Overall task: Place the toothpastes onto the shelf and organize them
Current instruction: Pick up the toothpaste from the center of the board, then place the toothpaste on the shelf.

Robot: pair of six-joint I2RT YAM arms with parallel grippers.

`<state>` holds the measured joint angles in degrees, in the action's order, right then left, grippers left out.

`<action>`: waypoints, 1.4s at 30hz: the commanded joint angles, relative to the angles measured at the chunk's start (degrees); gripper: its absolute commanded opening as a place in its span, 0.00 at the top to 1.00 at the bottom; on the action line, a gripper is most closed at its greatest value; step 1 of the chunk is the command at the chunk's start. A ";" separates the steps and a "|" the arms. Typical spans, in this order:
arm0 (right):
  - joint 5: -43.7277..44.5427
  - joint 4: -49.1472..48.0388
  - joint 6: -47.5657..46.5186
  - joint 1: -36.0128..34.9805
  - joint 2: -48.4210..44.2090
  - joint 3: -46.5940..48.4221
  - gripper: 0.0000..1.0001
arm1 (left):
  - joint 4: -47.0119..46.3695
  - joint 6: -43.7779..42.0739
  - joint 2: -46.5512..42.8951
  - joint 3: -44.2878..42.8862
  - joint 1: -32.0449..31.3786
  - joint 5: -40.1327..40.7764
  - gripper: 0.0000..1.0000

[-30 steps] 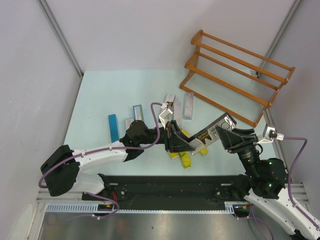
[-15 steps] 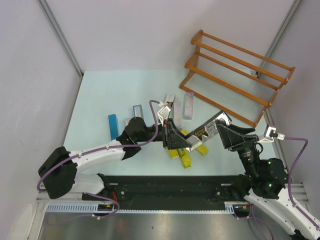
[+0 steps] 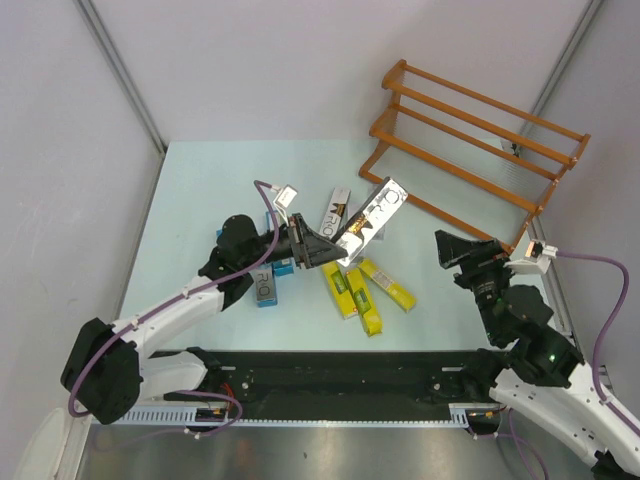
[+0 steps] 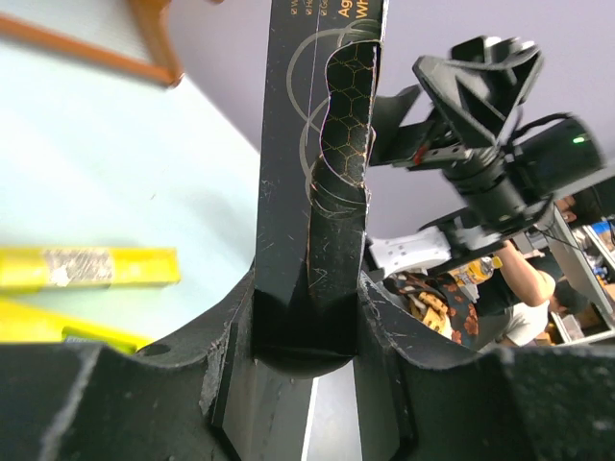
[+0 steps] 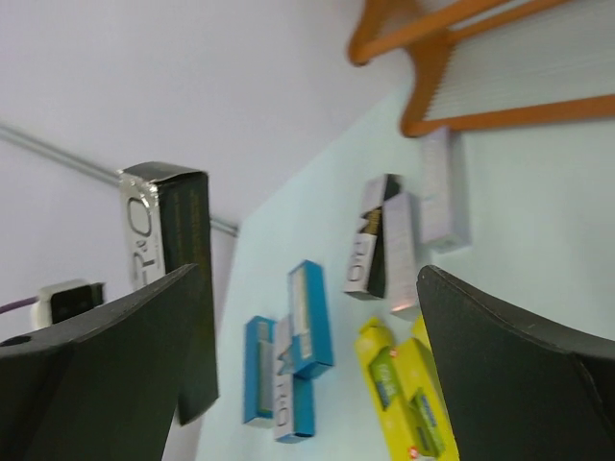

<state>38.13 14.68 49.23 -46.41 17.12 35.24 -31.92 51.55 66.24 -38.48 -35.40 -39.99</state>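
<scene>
My left gripper [image 3: 328,248] [image 4: 307,317] is shut on one end of a silver and dark toothpaste carton [image 3: 372,213] [image 4: 317,182], holding it tilted above the table toward the orange-brown shelf [image 3: 470,150]. The same carton [image 5: 178,288] stands at the left of the right wrist view. My right gripper [image 3: 448,250] [image 5: 307,274] is open and empty, off to the right, apart from the carton. On the table lie three yellow cartons [image 3: 358,297] [image 5: 408,394], blue cartons [image 3: 268,285] [image 5: 312,317] partly under the left arm, and silver cartons [image 3: 336,208] [image 5: 384,235].
The shelf [image 5: 461,58] stands at the table's far right corner, tilted against the wall, with no carton showing on its rails. A silver carton [image 5: 444,192] lies just in front of its foot. Grey walls close in the table on the left and right.
The right gripper opened, let go of the silver and dark carton and drew back to the right. The left arm swung left and back, carrying the carton alone toward the far side.
</scene>
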 commanded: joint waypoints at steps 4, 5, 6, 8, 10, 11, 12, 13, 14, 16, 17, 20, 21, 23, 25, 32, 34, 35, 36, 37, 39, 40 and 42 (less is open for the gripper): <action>9.33 12.83 3.85 -0.17 7.22 6.15 0.00 | 3.53 -1.63 1.43 -1.50 3.49 -3.52 0.71; 9.42 12.31 3.33 -0.17 7.13 6.15 0.00 | 4.58 -1.80 2.31 -2.12 4.02 -4.21 0.71; 9.42 11.96 2.80 -0.17 6.96 6.15 0.00 | 5.02 -2.06 4.41 -2.82 4.11 -4.48 0.71; 9.85 11.86 2.27 -0.17 5.91 6.15 0.00 | 5.90 -2.68 6.79 -5.28 4.72 -5.36 0.71; 10.03 11.43 1.14 -0.17 5.20 6.15 0.00 | 5.82 -2.77 10.55 -8.08 4.90 -6.85 0.70; 10.12 11.25 0.95 -0.17 4.94 6.24 0.00 | 5.99 -2.86 11.80 -9.06 5.07 -7.21 0.70; 10.04 11.16 0.78 -0.17 4.94 6.24 0.00 | 6.34 -2.77 13.11 -10.11 5.08 -7.82 0.70; 9.95 11.25 0.86 -0.17 4.76 6.24 0.01 | 6.87 -3.03 15.56 -12.30 5.25 -8.00 0.70; 9.51 11.25 0.78 -0.17 4.76 6.24 0.00 | 6.96 -3.12 16.63 -13.37 5.16 -8.09 0.70; 9.07 11.16 0.60 -0.17 5.20 6.24 0.00 | 8.45 -3.73 18.92 -16.87 5.42 -7.83 0.69; 8.63 10.99 0.43 -0.08 5.81 6.24 0.00 | 9.33 -3.91 21.36 -18.28 5.60 -7.83 0.69; 8.10 9.85 -0.27 -0.08 6.87 6.41 0.00 | 11.52 -4.35 27.33 -24.43 5.95 -8.26 0.68; 8.28 9.50 -1.06 -0.08 7.13 6.76 0.00 | 11.71 -3.66 28.93 -26.19 6.04 -8.87 0.67; 9.15 7.66 -2.47 0.01 7.48 7.29 0.00 | 13.10 -3.82 32.97 -32.43 6.22 -11.24 0.67; 10.20 6.25 -5.11 0.01 8.45 7.56 0.00 | 16.61 -5.22 38.16 -38.82 6.48 -12.21 0.67; 9.51 3.60 -7.40 0.27 13.37 7.65 0.00 | 19.79 -2.77 50.20 -52.56 8.24 -11.60 0.66; 8.46 4.39 -5.83 0.45 14.33 7.56 0.00 | 23.55 -3.73 54.49 -58.88 8.76 -11.25 0.65; 7.76 4.92 -5.55 0.45 14.51 7.56 0.00 | 24.44 -4.00 55.83 -60.99 8.94 -11.25 0.65; 7.05 5.01 -5.38 0.45 14.69 7.56 0.00 | 25.15 -4.17 57.23 -62.84 9.29 -11.43 0.65; 5.92 5.18 -5.03 0.45 14.78 7.56 0.00 | 26.11 -4.00 59.42 -66.25 9.64 -11.69 0.65; 5.20 5.10 -4.93 0.45 14.69 7.47 0.00 | 26.56 -3.22 61.81 -69.35 10.08 -12.22 0.64; 4.94 4.92 -5.37 0.45 14.60 7.47 0.00 | 26.73 -2.86 62.69 -71.97 10.43 -12.13 0.64; 5.02 4.92 -6.08 0.36 13.73 7.47 0.00 | 27.61 -2.07 65.77 -74.88 10.79 -12.04 0.64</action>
<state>43.29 20.78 43.46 -46.26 31.99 40.80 -4.86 48.56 129.38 -105.49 -25.67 -50.00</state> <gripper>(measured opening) 0.995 0.414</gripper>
